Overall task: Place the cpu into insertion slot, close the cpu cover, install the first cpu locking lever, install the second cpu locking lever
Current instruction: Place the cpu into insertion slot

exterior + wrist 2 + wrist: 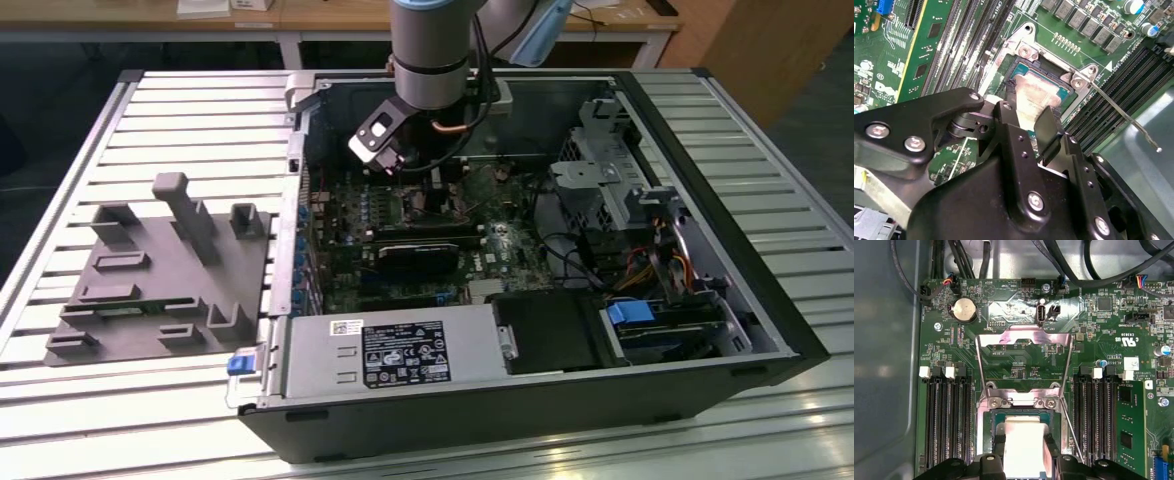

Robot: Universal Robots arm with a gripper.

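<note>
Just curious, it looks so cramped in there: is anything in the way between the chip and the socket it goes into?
Nothing visible is in the way. The gripper holds the cpu right at the insertion slot, and the cpu cover stands open, clear of the slot.

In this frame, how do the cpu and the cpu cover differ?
The cpu is a solid plate; the cover is a frame with a window showing the board. The cpu sits at the slot, clasped by the gripper; the cover is swung open beyond it. Both are silvery and squarish.
</note>
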